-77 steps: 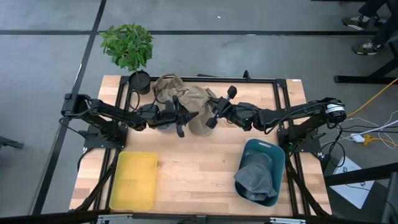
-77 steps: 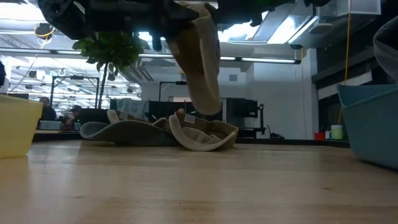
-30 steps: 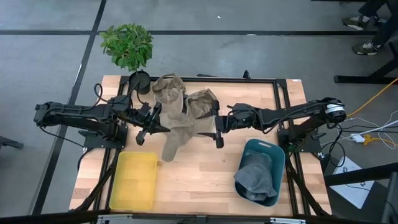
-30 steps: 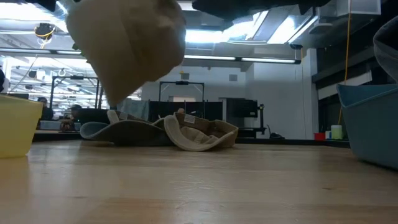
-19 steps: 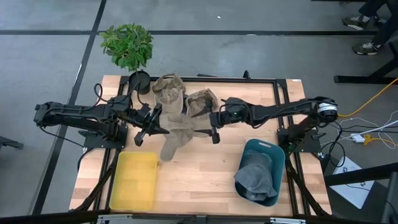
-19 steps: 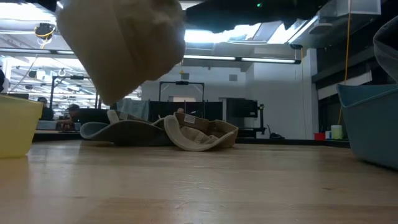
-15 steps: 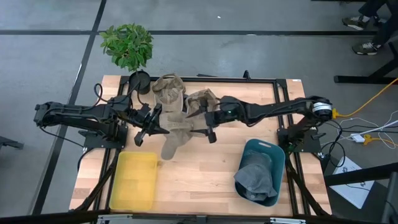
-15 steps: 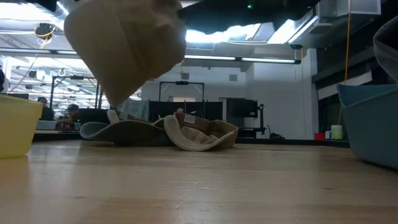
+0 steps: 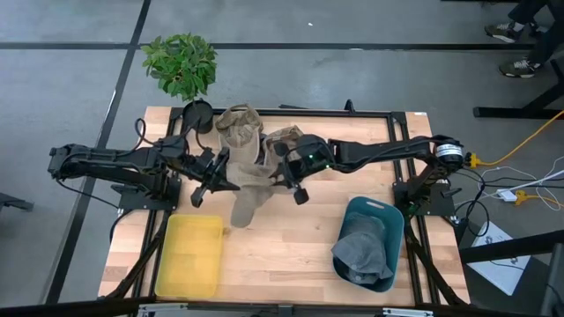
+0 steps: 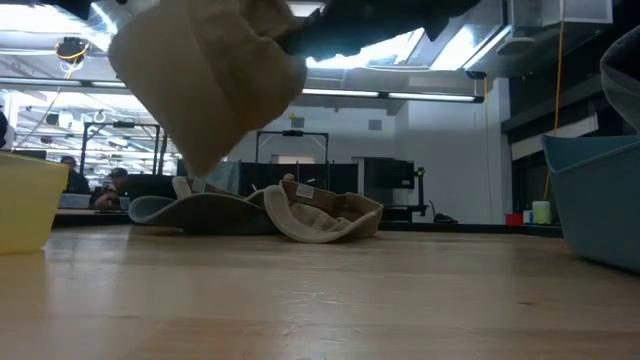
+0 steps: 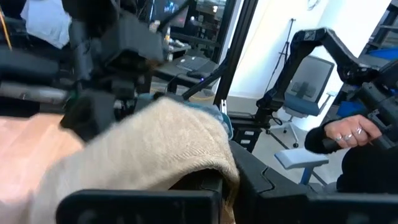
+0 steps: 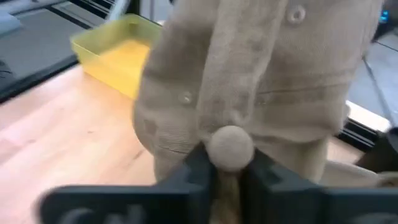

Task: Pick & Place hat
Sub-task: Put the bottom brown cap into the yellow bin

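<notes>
My left gripper (image 9: pixel 214 180) jaws clamped on the beige fabric hat (image 9: pixel 247 187), hat lifted off the wooden bench (image 9: pixel 282 242), my right gripper (image 9: pixel 284 176) jaws pinched on its far edge

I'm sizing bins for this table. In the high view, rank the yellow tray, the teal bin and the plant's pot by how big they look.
1. yellow tray and teal bin: they look alike, so no ranking between them.
2. plant's pot: clearly smallest.
</notes>
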Available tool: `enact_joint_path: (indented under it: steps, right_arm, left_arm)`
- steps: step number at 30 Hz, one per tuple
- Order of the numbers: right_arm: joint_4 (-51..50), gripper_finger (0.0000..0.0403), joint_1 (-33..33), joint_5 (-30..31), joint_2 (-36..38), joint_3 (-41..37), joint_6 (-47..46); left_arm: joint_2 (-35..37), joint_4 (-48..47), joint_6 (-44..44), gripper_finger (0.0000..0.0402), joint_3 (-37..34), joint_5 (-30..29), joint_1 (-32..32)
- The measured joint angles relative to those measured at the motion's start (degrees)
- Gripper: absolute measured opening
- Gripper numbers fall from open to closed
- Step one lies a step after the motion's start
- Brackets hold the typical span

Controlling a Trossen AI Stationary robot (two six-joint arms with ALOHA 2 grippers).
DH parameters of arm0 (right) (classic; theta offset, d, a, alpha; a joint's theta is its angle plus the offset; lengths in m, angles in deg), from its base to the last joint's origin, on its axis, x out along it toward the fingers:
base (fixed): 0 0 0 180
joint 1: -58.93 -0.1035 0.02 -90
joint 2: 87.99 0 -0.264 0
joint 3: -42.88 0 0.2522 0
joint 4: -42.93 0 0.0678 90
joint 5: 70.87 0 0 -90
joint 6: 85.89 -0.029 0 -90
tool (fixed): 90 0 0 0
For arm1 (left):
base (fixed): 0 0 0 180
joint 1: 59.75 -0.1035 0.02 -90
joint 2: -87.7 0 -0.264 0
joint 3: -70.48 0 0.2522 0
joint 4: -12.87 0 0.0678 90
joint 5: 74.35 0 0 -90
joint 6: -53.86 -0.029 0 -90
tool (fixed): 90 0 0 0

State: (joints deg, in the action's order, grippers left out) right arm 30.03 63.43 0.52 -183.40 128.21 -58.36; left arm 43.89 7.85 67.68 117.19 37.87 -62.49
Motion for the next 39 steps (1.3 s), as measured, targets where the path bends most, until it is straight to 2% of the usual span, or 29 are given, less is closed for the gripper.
enact_joint_path:
  steps: [1,3,9,14,19,26,31,35,39]
  right_arm:
    - [-0.8,0.0026,0.1,-0.8,0.3,0.0,0.0]
    - [-1.5,0.0012,0.2,-1.0,0.7,0.0,-0.1]
    - [-5.8,0.0015,0.4,-1.0,3.9,0.0,-2.3]
    - [-11.6,0.0012,0.6,0.3,8.8,0.0,-5.4]
    - [-19.6,0.0009,1.0,6.9,13.5,0.0,-9.3]
    - [-23.3,0.001,1.4,18.4,15.4,0.0,-20.7]
    - [-26.2,0.001,1.9,27.6,15.4,0.0,-25.7]
    - [-27.3,0.001,2.2,35.3,15.3,0.0,-27.8]
    - [-24.1,0.001,2.5,34.4,14.9,0.0,-27.3]
  left_arm:
    - [0.0,-0.5,0.0,0.001,0.0,0.0,0.0]
    - [0.0,-1.6,0.0,0.001,0.0,0.0,0.0]
    - [0.0,-3.9,0.0,0.001,0.0,-0.7,0.0]
    - [0.0,-4.4,-2.5,0.0044,0.0,-2.0,0.0]
    - [0.0,-4.7,-8.1,0.0095,0.0,-6.2,0.0]
    - [-0.5,-1.5,-16.2,0.0175,0.0,-18.5,0.0]
    - [-1.7,1.0,-18.3,0.0225,0.0,-22.6,0.0]
    - [-2.4,1.7,-20.8,0.0248,0.0,-25.0,0.0]
    - [-5.7,7.1,-24.1,0.0252,0.0,-28.3,0.1]
